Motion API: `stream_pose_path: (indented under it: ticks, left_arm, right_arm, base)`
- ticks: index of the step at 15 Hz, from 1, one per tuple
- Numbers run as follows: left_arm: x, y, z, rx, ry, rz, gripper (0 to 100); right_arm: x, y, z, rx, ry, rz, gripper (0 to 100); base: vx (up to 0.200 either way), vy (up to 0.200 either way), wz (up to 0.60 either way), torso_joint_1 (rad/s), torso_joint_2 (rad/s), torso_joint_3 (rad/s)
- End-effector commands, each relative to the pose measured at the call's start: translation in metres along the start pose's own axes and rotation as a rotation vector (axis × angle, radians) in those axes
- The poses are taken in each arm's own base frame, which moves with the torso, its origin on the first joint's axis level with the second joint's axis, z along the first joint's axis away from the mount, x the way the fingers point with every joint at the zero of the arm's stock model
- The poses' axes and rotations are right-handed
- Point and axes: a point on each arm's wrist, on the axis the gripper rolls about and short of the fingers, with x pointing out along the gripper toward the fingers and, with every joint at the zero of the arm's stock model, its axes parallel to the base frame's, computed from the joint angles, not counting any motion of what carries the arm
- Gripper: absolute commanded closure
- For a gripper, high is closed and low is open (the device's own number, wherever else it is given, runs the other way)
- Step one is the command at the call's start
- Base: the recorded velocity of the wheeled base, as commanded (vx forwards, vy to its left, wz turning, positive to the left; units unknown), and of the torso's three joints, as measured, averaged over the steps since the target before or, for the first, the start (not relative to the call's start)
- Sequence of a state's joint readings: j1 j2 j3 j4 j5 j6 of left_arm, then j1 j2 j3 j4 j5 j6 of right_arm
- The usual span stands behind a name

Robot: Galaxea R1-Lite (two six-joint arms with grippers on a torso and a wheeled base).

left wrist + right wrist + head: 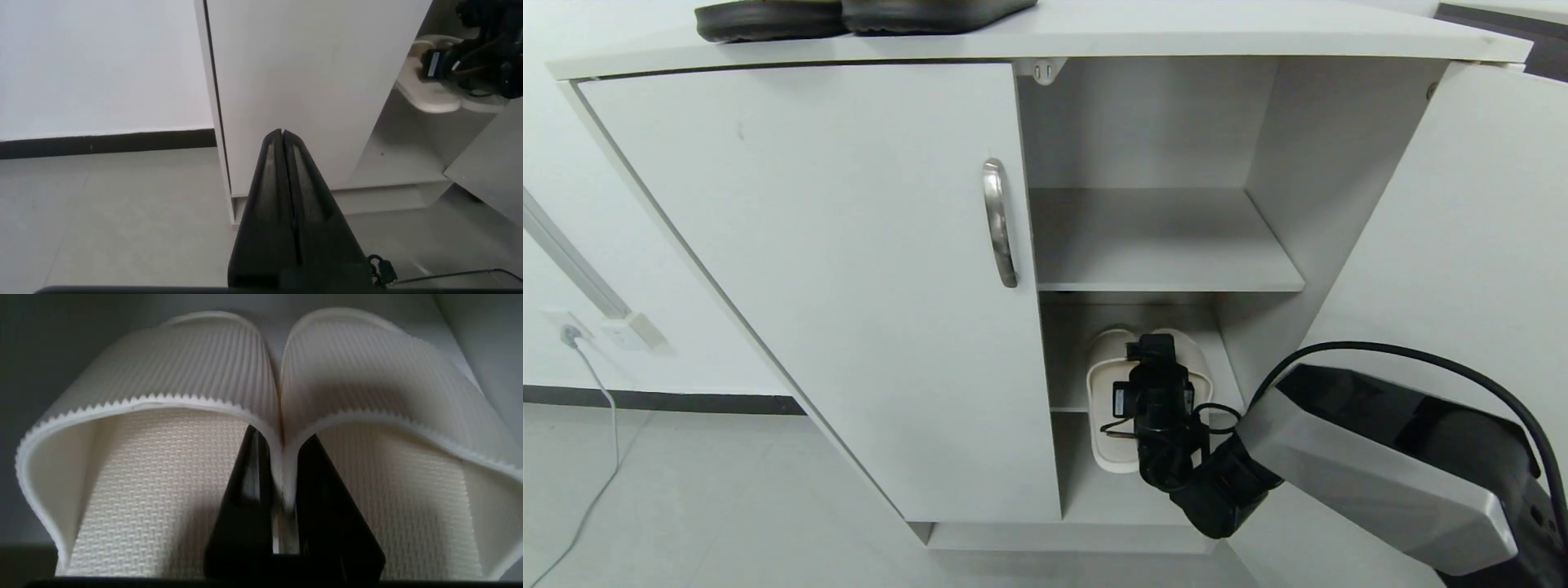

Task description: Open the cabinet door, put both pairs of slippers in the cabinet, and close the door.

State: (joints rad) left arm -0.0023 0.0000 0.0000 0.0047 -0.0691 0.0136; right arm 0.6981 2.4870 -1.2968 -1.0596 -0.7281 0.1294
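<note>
A white cabinet (809, 245) has its left door closed and its right door (1462, 229) swung open. A pair of white slippers (1104, 408) lies low inside the open half, toes inward and heels jutting towards me. My right gripper (1150, 347) is shut on the white slippers (163, 416), pinching their two inner edges together between its fingers (327, 506). A pair of black slippers (849, 16) lies on the cabinet top. My left gripper (282, 135) is shut on nothing, low above the floor before the closed door. It also sees the white slippers (433, 90).
The middle shelf (1160, 245) in the open half is bare. A metal handle (999, 222) runs along the closed door's right edge. A wall socket with a trailing cable (572, 335) sits left of the cabinet above grey floor (686, 506).
</note>
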Motion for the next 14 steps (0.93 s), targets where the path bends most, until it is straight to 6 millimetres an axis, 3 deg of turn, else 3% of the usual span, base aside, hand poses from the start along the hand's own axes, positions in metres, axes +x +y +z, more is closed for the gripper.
stream_pose_path:
  ticks: [1, 7, 14]
  left_arm:
    - [0.0, 0.0, 0.0, 0.0, 0.001, 0.001, 100]
    - [0.0, 0.0, 0.0, 0.0, 0.001, 0.001, 100]
    - [0.0, 0.0, 0.0, 0.0, 0.001, 0.001, 100]
  right_arm:
    - [0.012, 0.006, 0.001, 0.012, -0.014, 0.021, 100]
    - [0.046, 0.006, 0.012, -0.047, -0.076, -0.003, 100]
    - [0.063, 0.001, 0.028, -0.04, -0.076, 0.007, 100]
  base:
    - [0.0, 0.0, 0.0, 0.0, 0.0, 0.0]
    - [0.0, 0.0, 0.0, 0.0, 0.0, 0.0]
    - [0.0, 0.0, 0.0, 0.0, 0.0, 0.0]
